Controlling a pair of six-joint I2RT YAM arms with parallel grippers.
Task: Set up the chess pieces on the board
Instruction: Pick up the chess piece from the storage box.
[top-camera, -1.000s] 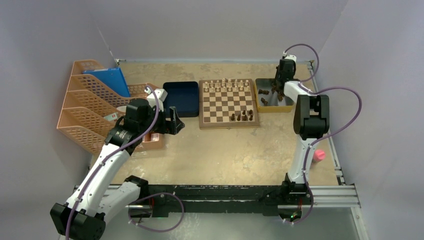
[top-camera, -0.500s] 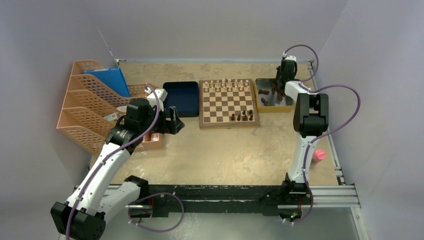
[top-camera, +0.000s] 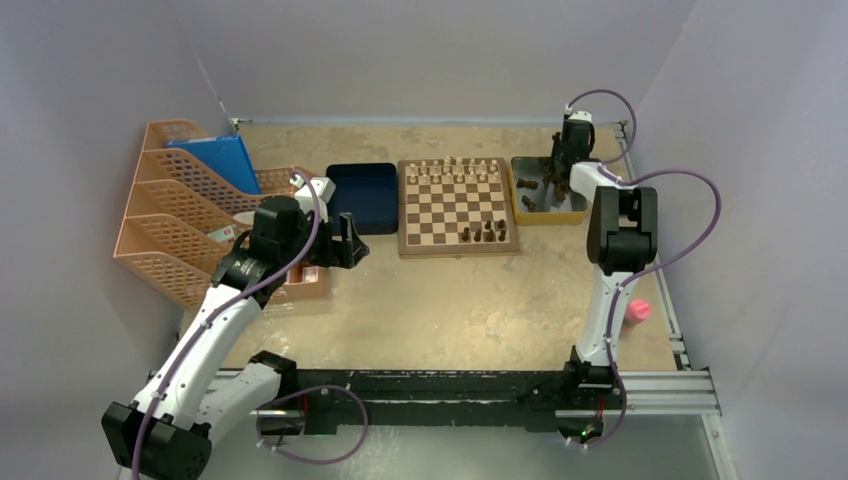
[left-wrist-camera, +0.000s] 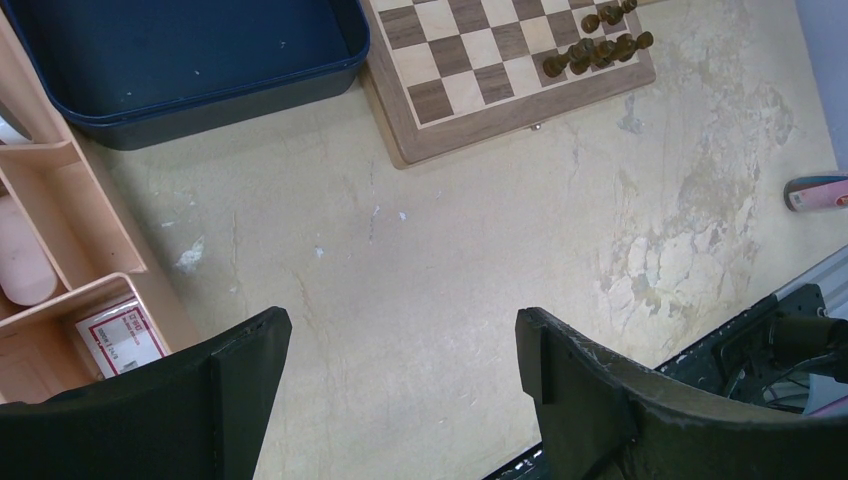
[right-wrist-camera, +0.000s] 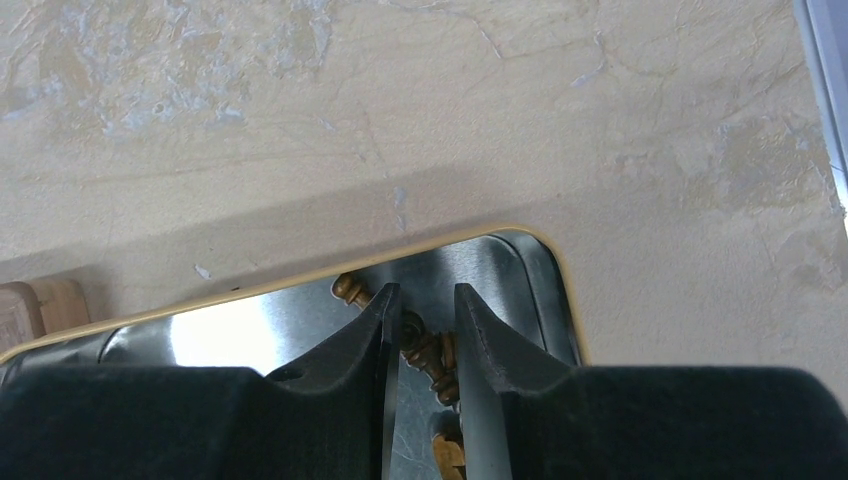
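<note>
The board (top-camera: 440, 215) lies at the table's far middle, with light pieces along its far row and a few dark chess pieces (top-camera: 485, 233) near its front right corner. More dark pieces lie loose in the silver tray (top-camera: 548, 217) to its right. My right gripper (top-camera: 556, 172) reaches down into that tray. In the right wrist view it (right-wrist-camera: 425, 305) is part open around a dark chess piece (right-wrist-camera: 425, 345) lying slantwise between the fingers; another piece (right-wrist-camera: 350, 290) pokes out beside the left finger. My left gripper (left-wrist-camera: 402, 325) hangs open over bare table, well short of the board (left-wrist-camera: 470, 80).
A dark blue tray (top-camera: 362, 195) sits left of the board. Orange file racks (top-camera: 185, 210) line the left side, with a small orange box below my left gripper. A pink object (top-camera: 639, 311) lies near the right edge.
My right gripper has shifted slightly toward the tray's far right corner. The left arm has not moved.
</note>
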